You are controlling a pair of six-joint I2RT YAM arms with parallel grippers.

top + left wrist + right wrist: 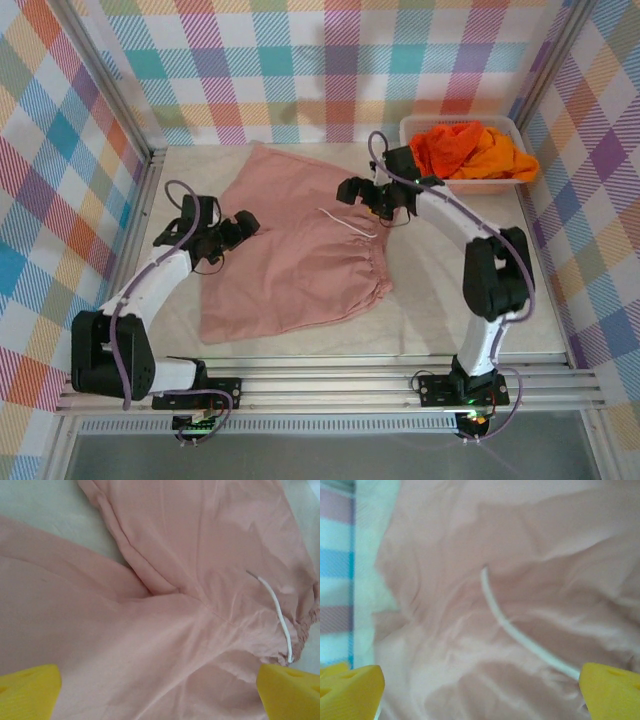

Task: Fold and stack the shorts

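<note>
On tbl (440, 300): 1 pink shorts (290, 250); in basket (415, 128): 1 orange (448, 146), 1 yellow-orange (503, 158).

- Pink shorts (290, 245): dusty pink, spread open and unfolded, lightly wrinkled, at the centre of the table (420, 320). The gathered waist faces the right edge; a white drawstring (345, 222) lies loose on the cloth.
- Orange shorts (445, 145): bright orange, crumpled, in the left part of the basket (410, 125) at the far right corner.
- Yellow-orange shorts (497, 160): lighter, crumpled, touching the orange shorts and draped over the basket's right rim.
</note>
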